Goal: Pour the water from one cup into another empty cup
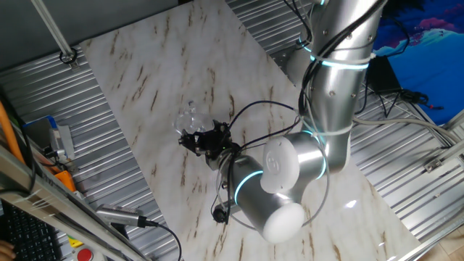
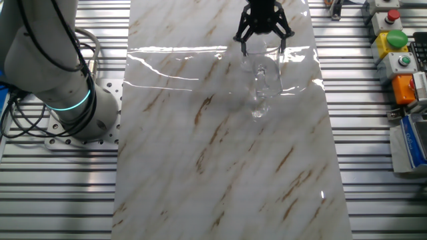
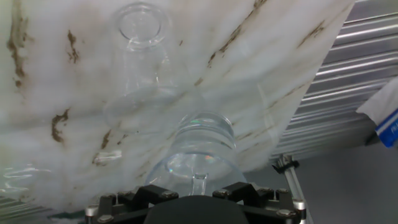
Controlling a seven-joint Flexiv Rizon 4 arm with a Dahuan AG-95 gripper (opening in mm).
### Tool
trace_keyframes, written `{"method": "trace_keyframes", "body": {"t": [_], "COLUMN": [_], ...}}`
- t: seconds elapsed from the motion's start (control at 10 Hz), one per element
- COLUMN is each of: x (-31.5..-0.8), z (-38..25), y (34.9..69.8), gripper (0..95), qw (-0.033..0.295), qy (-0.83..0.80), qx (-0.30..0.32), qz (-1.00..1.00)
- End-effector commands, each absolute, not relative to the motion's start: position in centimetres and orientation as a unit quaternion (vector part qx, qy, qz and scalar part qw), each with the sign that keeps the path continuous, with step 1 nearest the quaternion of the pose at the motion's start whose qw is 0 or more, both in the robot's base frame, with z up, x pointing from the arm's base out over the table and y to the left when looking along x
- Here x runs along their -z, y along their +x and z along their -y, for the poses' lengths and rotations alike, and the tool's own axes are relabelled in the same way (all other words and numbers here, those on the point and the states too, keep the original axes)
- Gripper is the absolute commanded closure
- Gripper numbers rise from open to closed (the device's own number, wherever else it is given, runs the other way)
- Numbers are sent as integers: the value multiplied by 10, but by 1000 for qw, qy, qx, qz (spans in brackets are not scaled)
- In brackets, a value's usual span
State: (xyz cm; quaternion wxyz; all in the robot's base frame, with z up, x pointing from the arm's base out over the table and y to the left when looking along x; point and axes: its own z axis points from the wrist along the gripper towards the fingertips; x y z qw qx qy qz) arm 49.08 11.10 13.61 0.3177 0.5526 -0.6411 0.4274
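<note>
My gripper is shut on the larger clear tumbler at the far end of the marble board. In the hand view the tumbler fills the space between the black fingers, and the view is tilted. The smaller clear cup stands on the board just beyond it and also shows in the other fixed view. In one fixed view the gripper sits against glass glints; I cannot tell the two cups apart there. The water is not clearly visible.
Ribbed metal decking surrounds the board. A control box with coloured buttons stands at the right. The arm's base and cables are at the left. A blue and white box lies off the board's edge.
</note>
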Motion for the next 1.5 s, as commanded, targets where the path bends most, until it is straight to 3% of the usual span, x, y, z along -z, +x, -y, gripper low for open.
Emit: {"method": "trace_keyframes", "body": {"t": [0.1, 1.5], "x": [-137, -137], "z": [-110, -111], "y": [491, 491], "gripper": [950, 950], "qw": [318, 317], "qy": [551, 519], "qx": [-436, -487], "qz": [636, 627]}}
